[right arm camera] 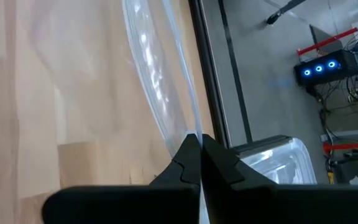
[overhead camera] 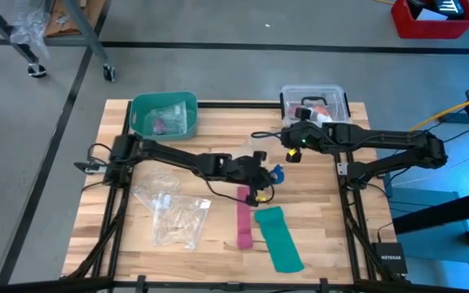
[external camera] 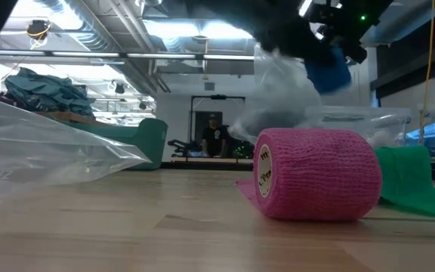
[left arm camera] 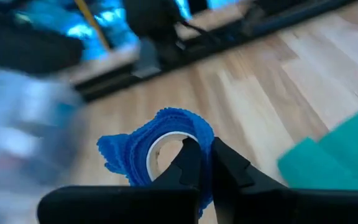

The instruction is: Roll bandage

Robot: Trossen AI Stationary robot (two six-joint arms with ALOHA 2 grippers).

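The bandage [left arm camera: 160,146] is a small bright blue roll of crinkled, ribbed fabric with a pale cardboard core showing at its open end and a frayed, wavy edge. The left gripper [left arm camera: 205,163] has its fingers clamped on the roll's rim, one inside the core and one outside. In the high view the roll [overhead camera: 277,172] sits near the middle of the wooden desk [overhead camera: 120,244], just past the far end of a pink strip [overhead camera: 243,216]; in the low view it hangs above the desk, behind a pink roll [external camera: 316,174]. A wider green strip [overhead camera: 279,238] lies to the right of the pink one. The right gripper [right arm camera: 199,149], fingers pressed together, is at the far right by a clear plastic box [overhead camera: 332,96].
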